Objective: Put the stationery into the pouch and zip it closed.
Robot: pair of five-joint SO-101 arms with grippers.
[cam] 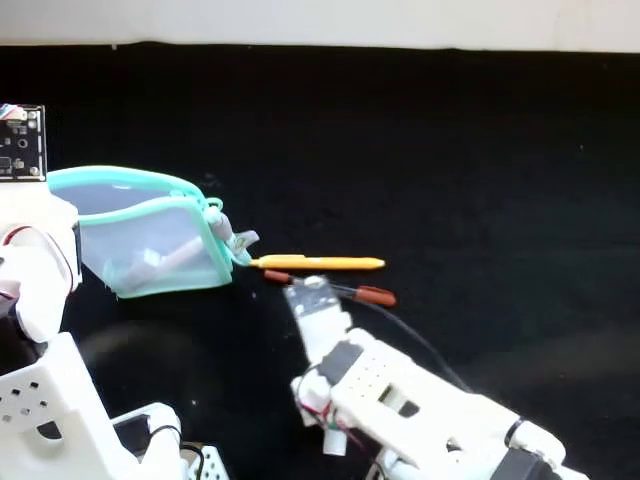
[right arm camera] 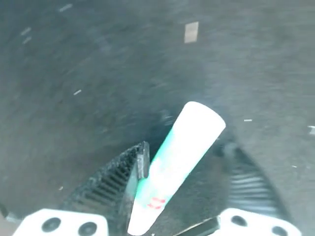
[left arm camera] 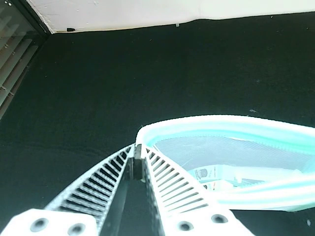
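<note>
The left gripper pinches the pouch by its rim. A white tube rests between the right gripper's spread jaws, touching one; a yellow pen lies just beyond.

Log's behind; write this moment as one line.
left gripper: shut on open pouch rim | right gripper: around white tube | yellow pen, red pen: on table

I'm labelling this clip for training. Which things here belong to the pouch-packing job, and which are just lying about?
Job:
pouch, held by the left gripper
white item inside it
yellow pen
brown pen
white tube at the right gripper

Not part of it:
black cloth
black cable by the right arm
small circuit board
</note>
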